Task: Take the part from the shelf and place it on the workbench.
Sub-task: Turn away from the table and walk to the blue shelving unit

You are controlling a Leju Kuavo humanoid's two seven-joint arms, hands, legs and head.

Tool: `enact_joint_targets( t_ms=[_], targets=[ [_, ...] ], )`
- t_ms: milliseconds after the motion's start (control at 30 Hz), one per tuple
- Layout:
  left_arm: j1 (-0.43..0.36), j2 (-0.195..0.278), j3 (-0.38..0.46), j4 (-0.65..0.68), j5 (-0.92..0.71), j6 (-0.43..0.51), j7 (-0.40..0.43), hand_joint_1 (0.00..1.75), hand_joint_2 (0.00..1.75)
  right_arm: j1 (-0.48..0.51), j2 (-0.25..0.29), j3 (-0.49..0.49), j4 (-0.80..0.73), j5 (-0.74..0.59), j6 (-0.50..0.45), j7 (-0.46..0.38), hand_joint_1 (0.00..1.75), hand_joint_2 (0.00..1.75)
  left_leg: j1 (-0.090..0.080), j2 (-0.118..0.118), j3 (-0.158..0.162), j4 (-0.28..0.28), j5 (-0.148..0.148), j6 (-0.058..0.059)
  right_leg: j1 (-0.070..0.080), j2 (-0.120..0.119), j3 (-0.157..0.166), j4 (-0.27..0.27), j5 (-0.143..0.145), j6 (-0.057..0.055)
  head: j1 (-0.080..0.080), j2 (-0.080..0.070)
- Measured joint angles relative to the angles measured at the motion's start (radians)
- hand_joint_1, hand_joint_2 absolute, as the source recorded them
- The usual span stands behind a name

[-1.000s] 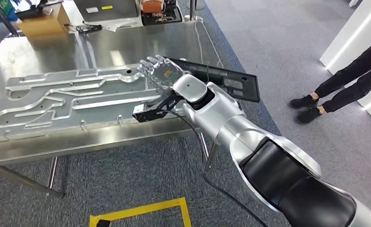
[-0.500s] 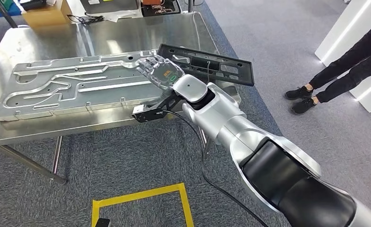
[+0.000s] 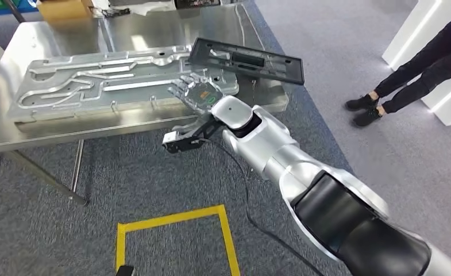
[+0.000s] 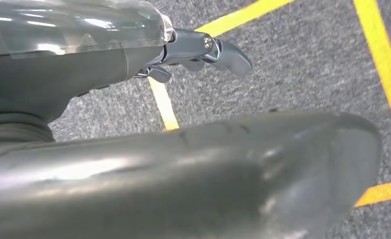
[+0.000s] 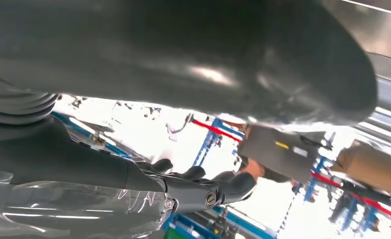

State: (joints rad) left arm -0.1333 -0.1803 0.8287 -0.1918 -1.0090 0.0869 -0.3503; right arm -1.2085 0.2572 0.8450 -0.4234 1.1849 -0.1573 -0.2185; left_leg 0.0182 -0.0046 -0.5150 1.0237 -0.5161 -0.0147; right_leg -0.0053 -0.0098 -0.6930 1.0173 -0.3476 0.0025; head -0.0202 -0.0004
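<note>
Black part (image 3: pixel 246 60) lies flat on the desk (image 3: pixel 154 29), at its right edge, one end overlapping the grey machined plate (image 3: pixel 119 80) and the other overhanging the desk edge. Placement looks done. Right robot hand (image 3: pixel 195 92) hovers near the part over the plate's near edge, fingers spread, holding nothing. Left robot hand (image 4: pixel 203 52) hangs over the floor; fingers look loosely apart, can't tell for sure. Person standing well right of the desk.
</note>
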Motion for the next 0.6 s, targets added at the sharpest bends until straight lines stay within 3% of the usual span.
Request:
enact_joint_targets(
  t_ms=[67,100,133,167,200,233,267,300,333,367,400,467,500,567,600],
  targets=[
    [0.000,0.000,0.000,0.000,0.000,-0.001,0.000,0.00,0.00,0.000,-0.001,0.000,0.001,-0.004,-0.001,0.000,0.00,0.00,0.000,0.001,-0.015,-0.005,0.016,0.021,-0.002,0.000,-0.005,-0.004,0.012,0.013,0.000,0.000],
    [-0.001,0.000,0.001,0.000,0.000,-0.002,-0.001,0.00,0.00,-0.001,-0.001,0.000,0.002,-0.006,0.000,0.002,0.00,0.00,0.001,0.003,-0.023,-0.007,0.029,0.031,-0.004,0.002,-0.011,0.005,-0.006,0.020,0.000,0.000],
    [-0.002,-0.001,0.001,0.000,0.000,-0.004,-0.001,0.00,0.00,-0.003,-0.002,0.000,0.002,-0.009,0.002,0.005,0.00,0.00,0.003,0.006,-0.034,-0.010,0.044,0.040,-0.005,0.004,-0.023,0.033,-0.044,0.025,0.000,0.000],
    [-0.003,-0.001,0.001,0.000,0.000,-0.005,-0.002,0.00,0.00,-0.006,-0.003,0.000,0.003,-0.013,0.004,0.008,0.00,0.00,0.003,0.008,-0.049,-0.011,0.059,0.046,-0.008,0.006,-0.038,0.083,-0.100,0.030,0.000,0.000],
    [-0.004,-0.001,0.001,0.000,-0.001,-0.007,-0.003,0.00,0.00,-0.009,-0.004,0.000,0.003,-0.016,0.006,0.011,0.00,0.00,0.002,0.009,-0.066,-0.011,0.074,0.049,-0.008,0.006,-0.053,0.149,-0.157,0.034,0.000,0.000],
    [-0.005,-0.001,0.001,0.000,-0.001,-0.008,-0.004,0.00,0.00,-0.012,-0.004,0.000,0.004,-0.019,0.008,0.013,0.00,0.00,0.002,0.009,-0.084,-0.010,0.088,0.050,-0.008,0.007,-0.065,0.217,-0.196,0.037,0.000,0.000],
    [-0.006,-0.001,0.001,0.000,-0.002,-0.009,-0.005,0.00,0.00,-0.014,-0.005,0.000,0.004,-0.021,0.009,0.013,0.00,0.00,0.001,0.009,-0.103,-0.010,0.102,0.049,-0.008,0.007,-0.069,0.272,-0.211,0.039,0.000,0.000],
    [-0.006,-0.001,0.001,0.000,-0.002,-0.010,-0.006,0.00,0.00,-0.015,-0.005,0.000,0.004,-0.023,0.011,0.013,0.00,0.00,0.000,0.010,-0.121,-0.009,0.116,0.048,-0.008,0.007,-0.059,0.300,-0.199,0.038,0.000,0.000],
    [-0.006,-0.001,0.001,0.000,-0.002,-0.011,-0.006,0.00,0.00,-0.016,-0.005,0.000,0.004,-0.023,0.012,0.014,0.00,0.00,-0.002,0.010,-0.138,-0.008,0.129,0.047,-0.007,0.007,-0.032,0.293,-0.173,0.035,0.000,0.000],
    [-0.007,-0.001,0.001,0.000,-0.003,-0.013,-0.006,0.00,0.00,-0.018,-0.005,0.000,0.004,-0.024,0.012,0.014,0.00,0.00,-0.003,0.010,-0.154,-0.008,0.142,0.046,-0.005,0.008,0.012,0.254,-0.149,0.028,0.000,0.000],
    [-0.007,-0.002,0.001,0.000,-0.004,-0.015,-0.006,0.00,0.00,-0.022,-0.005,0.000,0.003,-0.024,0.010,0.014,0.00,0.00,-0.005,0.010,-0.166,-0.007,0.154,0.044,-0.001,0.008,0.076,0.184,-0.144,0.018,0.000,0.000],
    [-0.007,-0.004,0.001,0.000,-0.007,-0.019,-0.007,0.00,0.00,-0.035,-0.005,0.000,0.000,-0.026,0.003,0.015,0.00,0.00,-0.007,0.010,-0.181,-0.007,0.177,0.036,0.008,0.008,0.192,0.031,-0.174,0.001,0.000,0.000],
    [-0.006,-0.005,0.001,0.000,-0.009,-0.020,-0.008,0.00,0.00,-0.040,-0.004,0.000,-0.002,-0.028,0.000,0.015,0.00,0.00,-0.007,0.010,-0.184,-0.012,0.190,0.030,0.012,0.007,0.223,-0.017,-0.188,-0.004,0.000,0.000],
    [-0.003,-0.004,0.001,0.000,-0.010,-0.021,-0.009,0.00,0.00,-0.044,-0.006,0.000,-0.001,-0.031,-0.005,0.014,0.00,0.00,-0.004,0.011,-0.188,-0.025,0.213,0.018,0.013,0.004,0.220,-0.041,-0.173,-0.010,0.000,0.000],
    [0.000,-0.004,0.001,0.000,-0.010,-0.021,-0.009,0.00,0.00,-0.043,-0.006,0.000,-0.001,-0.031,-0.005,0.014,0.00,0.00,-0.004,0.010,-0.194,-0.022,0.203,0.013,0.011,0.002,0.211,-0.046,-0.159,-0.017,0.000,0.000]
  ],
)
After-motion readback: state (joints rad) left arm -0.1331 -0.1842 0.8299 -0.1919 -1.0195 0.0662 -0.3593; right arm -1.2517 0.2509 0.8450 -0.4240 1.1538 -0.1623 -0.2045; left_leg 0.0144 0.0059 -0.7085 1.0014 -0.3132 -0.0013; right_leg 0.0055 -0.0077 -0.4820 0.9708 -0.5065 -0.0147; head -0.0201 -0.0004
